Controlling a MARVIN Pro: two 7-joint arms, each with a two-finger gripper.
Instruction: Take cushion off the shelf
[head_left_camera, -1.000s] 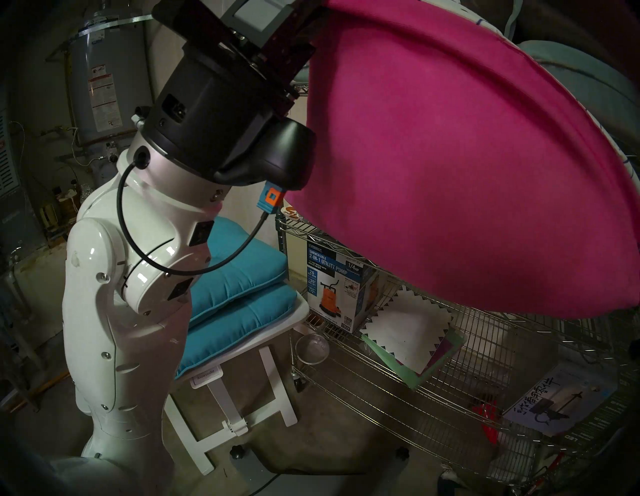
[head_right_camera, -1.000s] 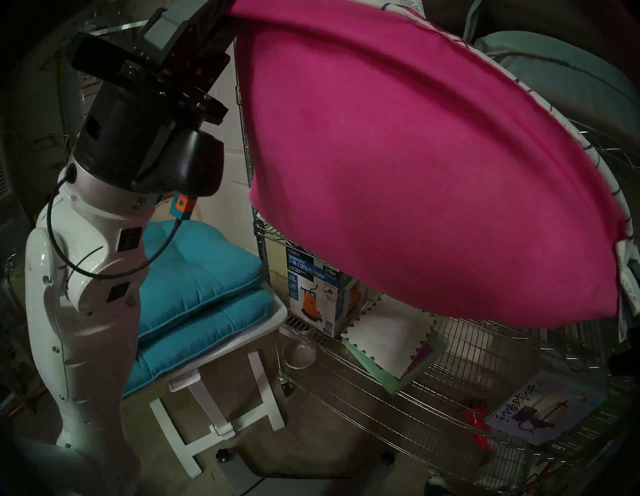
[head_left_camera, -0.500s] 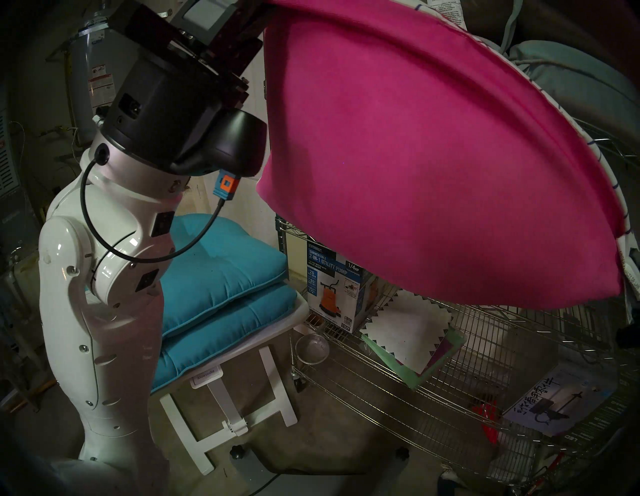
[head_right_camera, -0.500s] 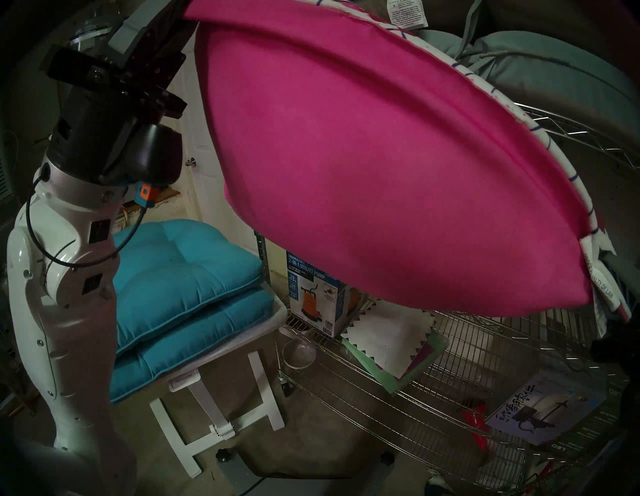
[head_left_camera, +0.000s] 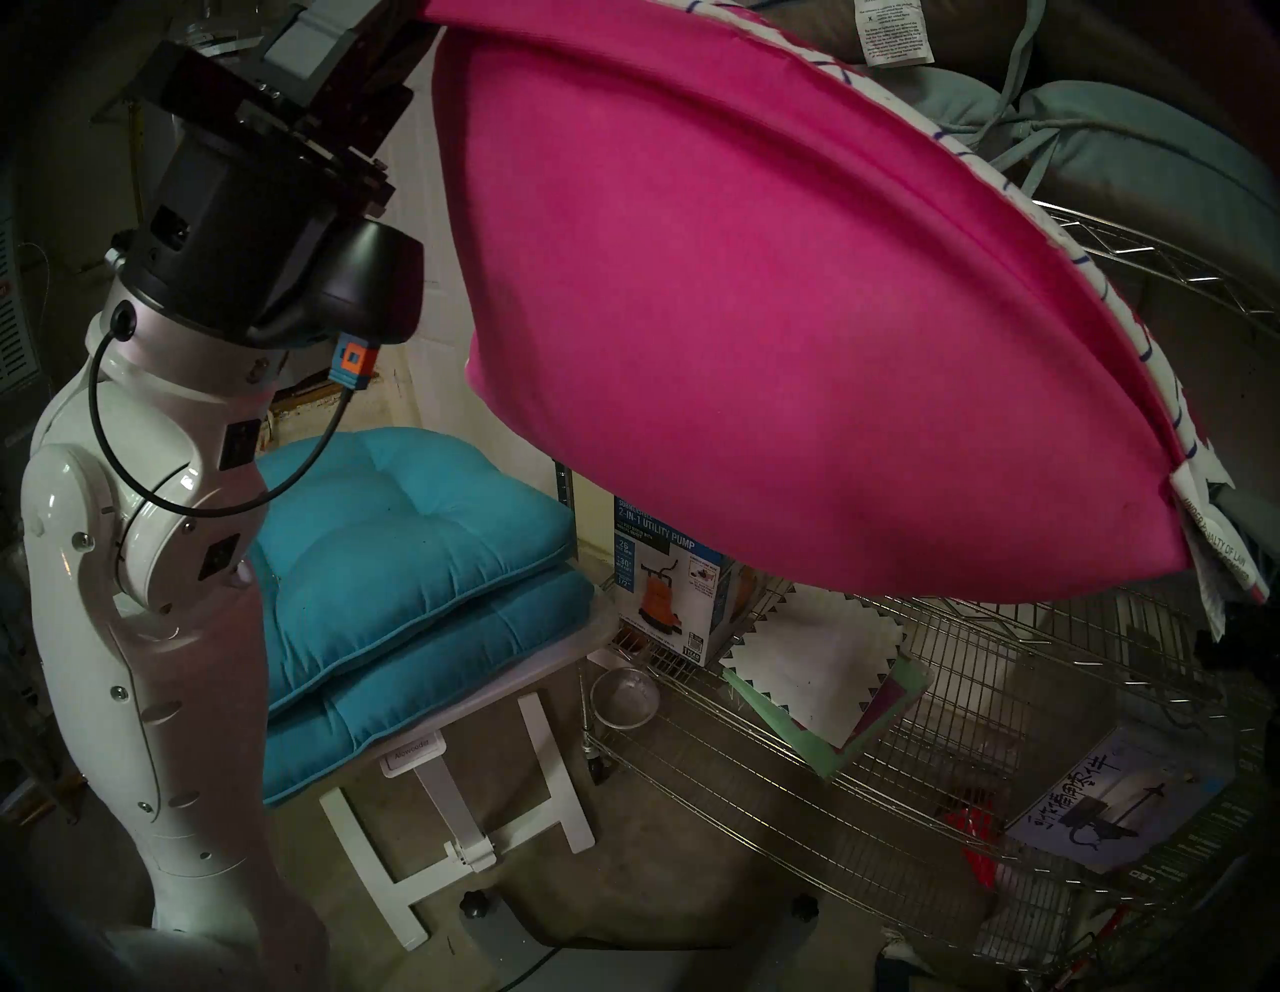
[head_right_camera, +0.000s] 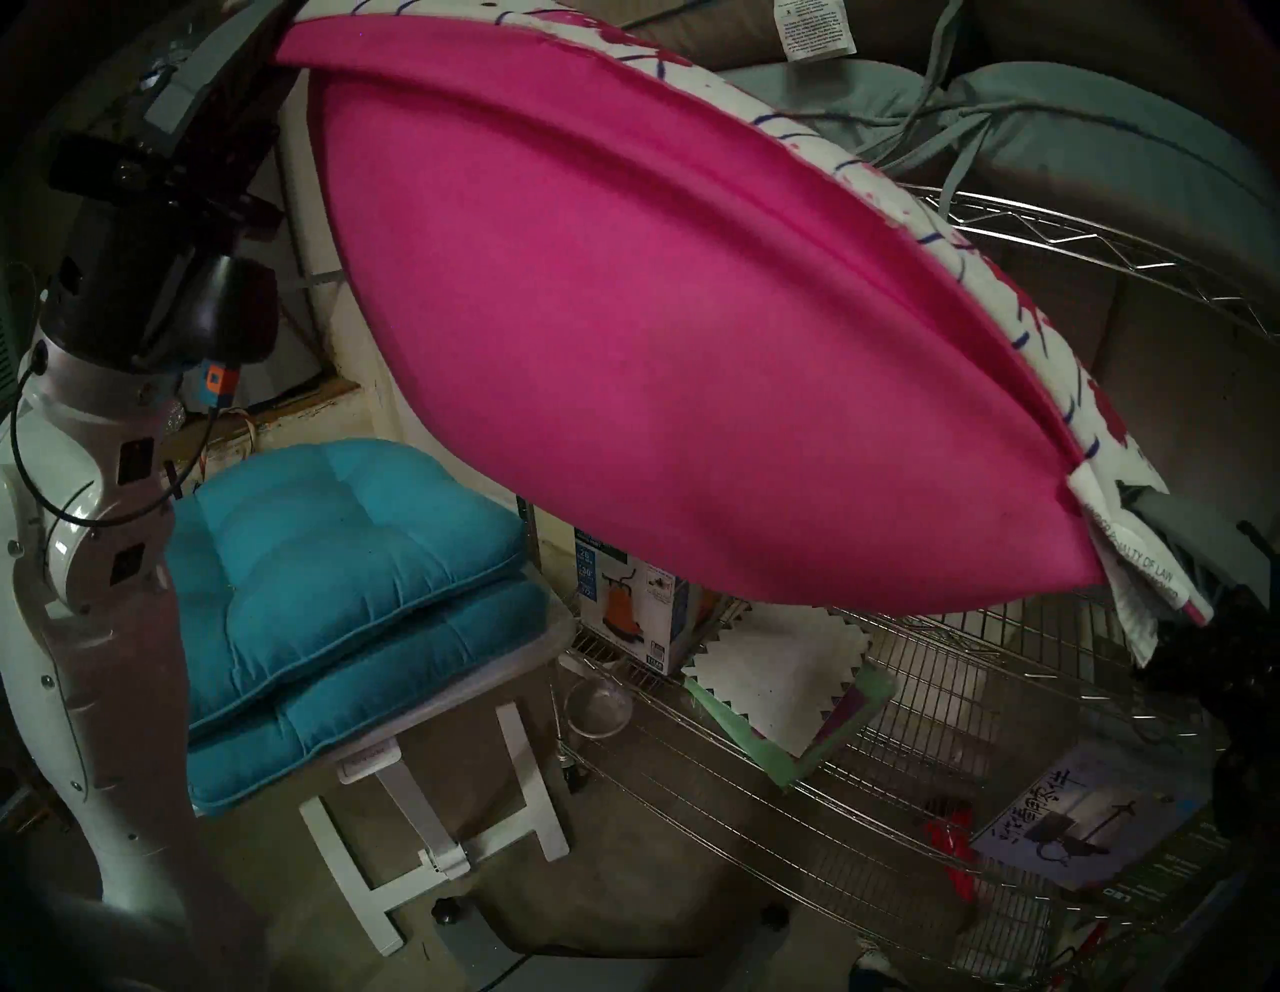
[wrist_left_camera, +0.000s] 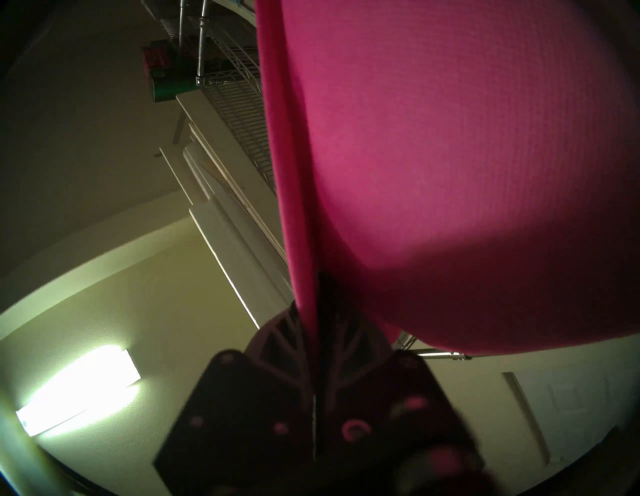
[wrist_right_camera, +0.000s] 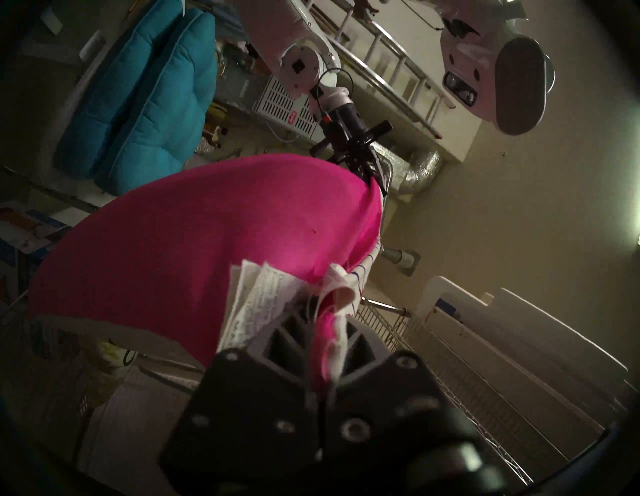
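Both grippers, left gripper (wrist_left_camera: 313, 332) and right gripper (wrist_right_camera: 320, 341), clamped on opposite seam corners of pink cushion (head_left_camera: 796, 312), slung clear of shelf (head_left_camera: 970, 693); soft, light, saggy: grip seams, not filling.

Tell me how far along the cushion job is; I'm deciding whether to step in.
Done: the pink cushion is up off the wire shelf, in the air. In hand: the left gripper pinches one corner seam, the right gripper the opposite corner by its label. Left: setting it down, perhaps on the blue cushions on the white table.
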